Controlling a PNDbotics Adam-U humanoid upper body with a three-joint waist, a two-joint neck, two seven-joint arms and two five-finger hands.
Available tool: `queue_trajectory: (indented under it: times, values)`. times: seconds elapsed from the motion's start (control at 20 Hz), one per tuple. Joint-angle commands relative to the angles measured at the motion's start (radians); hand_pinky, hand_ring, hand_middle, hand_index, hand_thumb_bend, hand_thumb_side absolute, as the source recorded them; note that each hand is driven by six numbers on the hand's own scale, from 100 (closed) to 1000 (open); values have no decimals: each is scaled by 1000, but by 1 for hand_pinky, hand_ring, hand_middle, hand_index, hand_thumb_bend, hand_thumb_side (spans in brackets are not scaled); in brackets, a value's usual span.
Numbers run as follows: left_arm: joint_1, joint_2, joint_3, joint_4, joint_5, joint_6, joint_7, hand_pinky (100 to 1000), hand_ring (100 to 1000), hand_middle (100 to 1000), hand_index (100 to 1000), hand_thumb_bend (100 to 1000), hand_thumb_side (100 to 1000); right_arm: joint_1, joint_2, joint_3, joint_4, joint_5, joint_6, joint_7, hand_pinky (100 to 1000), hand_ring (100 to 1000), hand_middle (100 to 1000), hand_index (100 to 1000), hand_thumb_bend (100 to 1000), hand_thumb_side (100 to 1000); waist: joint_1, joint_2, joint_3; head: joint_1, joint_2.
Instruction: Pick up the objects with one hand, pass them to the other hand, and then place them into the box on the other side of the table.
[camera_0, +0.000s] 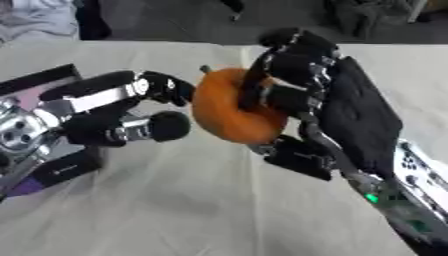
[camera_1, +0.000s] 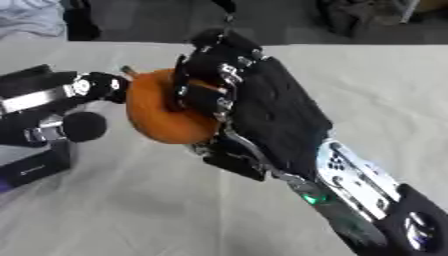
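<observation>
An orange round fruit with a small stem hangs above the table's middle. My right hand comes in from the lower right, its fingers curled over the fruit's right side and its thumb under it. Reaching from the left, my left hand has straight fingers whose tips touch or nearly touch the fruit's left side. A dark box lies under the left arm at the left edge, mostly hidden.
A pale cloth covers the table. Dark floor and bundles of fabric lie beyond the far edge.
</observation>
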Motion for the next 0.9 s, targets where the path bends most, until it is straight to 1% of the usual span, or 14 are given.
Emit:
queue_trajectory:
  times: [0.05,0.2,0.4,0.6,0.65,0.75,0.8,0.85,0.9]
  values:
    - [-28,-6,-2,-12,-17,15,-7,951,881,824,901,712,1000,-23,7,-2,-21,7,9,2,716,532,480,462,100,100,1,-17,1,2,-10]
    - [-41,-21,-7,-12,-34,42,3,948,881,823,907,674,1000,-29,15,4,-21,7,8,4,716,531,480,461,100,100,1,-17,2,3,-13]
    - [-52,-37,-15,-12,-88,106,30,942,878,820,911,638,995,-33,21,9,-21,2,4,4,714,529,481,462,100,100,1,-16,2,4,-15]
    - [-64,-57,-27,-12,-95,130,42,939,874,815,903,602,961,-30,20,11,-21,-3,1,1,713,527,483,462,100,100,0,-15,1,8,-15]
    - [-67,-62,-29,-12,-91,130,42,937,872,811,896,563,928,-26,15,10,-21,-6,-2,-5,714,528,483,462,100,100,0,-15,1,8,-15]
    - [-70,-68,-33,-12,-80,128,41,929,865,791,869,435,822,-22,9,10,-21,-10,-7,-16,714,528,483,462,100,100,0,-14,1,9,-14]
    - [-70,-70,-33,-12,-72,128,41,924,860,779,857,397,790,-20,7,9,-21,-11,-9,-20,714,528,483,462,100,100,0,-14,1,9,-14]
    - [-68,-71,-33,-12,-61,128,42,914,846,748,826,312,743,-19,6,9,-21,-11,-9,-22,715,528,484,463,100,100,0,-14,0,9,-14]
    - [-66,-72,-32,-12,-46,130,42,905,825,714,787,196,702,-18,4,9,-21,-11,-7,-22,716,528,485,465,100,100,-1,-14,0,8,-13]
